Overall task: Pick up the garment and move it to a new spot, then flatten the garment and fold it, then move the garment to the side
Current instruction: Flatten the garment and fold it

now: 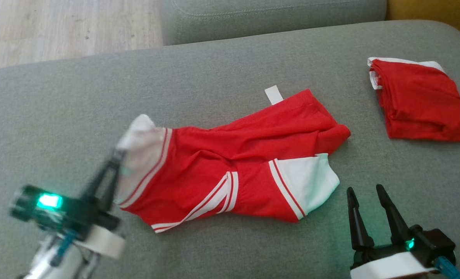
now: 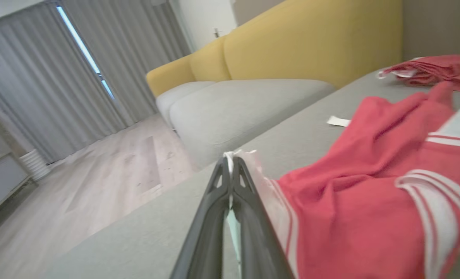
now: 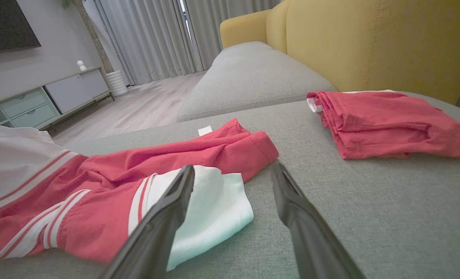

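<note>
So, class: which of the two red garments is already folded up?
The folded garment at the right, a neat compact stack lying alone. The spread garment sprawls crumpled in the middle, its white sleeve pinched by the left gripper.

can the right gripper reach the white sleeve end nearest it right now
Probably yes: the right gripper stands open just beside the white sleeve end, with bare grey cushion between them and nothing in the way.

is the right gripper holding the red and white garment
No, the right gripper is wide open over the grey cushion, beside the white sleeve of the garment.
</note>
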Controlling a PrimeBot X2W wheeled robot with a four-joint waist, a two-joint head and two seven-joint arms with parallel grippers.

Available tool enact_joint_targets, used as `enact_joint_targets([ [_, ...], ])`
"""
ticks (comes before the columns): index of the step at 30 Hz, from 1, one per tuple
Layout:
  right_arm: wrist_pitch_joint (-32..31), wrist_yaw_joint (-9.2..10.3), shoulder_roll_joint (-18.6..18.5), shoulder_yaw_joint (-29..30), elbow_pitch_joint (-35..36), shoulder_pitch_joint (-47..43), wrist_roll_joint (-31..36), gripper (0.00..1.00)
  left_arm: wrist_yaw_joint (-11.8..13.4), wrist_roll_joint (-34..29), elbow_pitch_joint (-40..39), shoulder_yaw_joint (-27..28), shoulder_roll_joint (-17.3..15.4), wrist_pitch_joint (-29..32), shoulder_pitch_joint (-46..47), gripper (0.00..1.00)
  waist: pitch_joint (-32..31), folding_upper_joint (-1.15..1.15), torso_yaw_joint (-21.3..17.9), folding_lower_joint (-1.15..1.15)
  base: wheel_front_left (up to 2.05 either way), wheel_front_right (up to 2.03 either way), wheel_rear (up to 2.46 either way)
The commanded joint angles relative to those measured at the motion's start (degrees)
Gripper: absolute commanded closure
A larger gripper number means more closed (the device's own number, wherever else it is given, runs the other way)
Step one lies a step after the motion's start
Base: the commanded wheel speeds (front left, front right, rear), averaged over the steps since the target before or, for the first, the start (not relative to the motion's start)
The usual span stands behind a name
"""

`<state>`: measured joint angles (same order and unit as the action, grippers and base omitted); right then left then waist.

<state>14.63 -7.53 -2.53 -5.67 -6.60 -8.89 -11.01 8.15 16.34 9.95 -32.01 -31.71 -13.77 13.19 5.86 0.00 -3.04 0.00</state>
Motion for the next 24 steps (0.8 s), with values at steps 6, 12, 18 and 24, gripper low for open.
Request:
enact_joint_targets([
  [6,0.4,0.04,-0.5,-1.2,1.5,1.4,0.2,0.0,-2.6,-4.3,-2.6,-5.7,2.0,-0.4,0.1,1.0,0.5,0.0,0.5,0.0,0.0,0.0,0.0],
  [12,0.4,0.04,-0.4,-1.5,1.6,2.1,0.1,0.0,0.6,-5.8,5.0,-9.1,9.3,-0.1,-0.1,0.0,1.2,0.0,1.4,0.0,0.0,0.0,0.0],
  [18,0.4,0.04,-0.6,-1.6,1.3,2.2,0.2,0.0,5.3,-5.8,7.9,-8.8,13.9,-0.8,-1.6,0.0,1.4,0.0,2.0,0.0,0.0,0.0,0.0],
  [24,0.4,0.04,-0.6,-2.0,1.2,2.4,-0.1,0.0,11.3,-8.6,11.5,-7.7,15.2,-1.1,-0.6,0.0,1.7,0.0,2.1,0.0,0.0,0.0,0.0],
])
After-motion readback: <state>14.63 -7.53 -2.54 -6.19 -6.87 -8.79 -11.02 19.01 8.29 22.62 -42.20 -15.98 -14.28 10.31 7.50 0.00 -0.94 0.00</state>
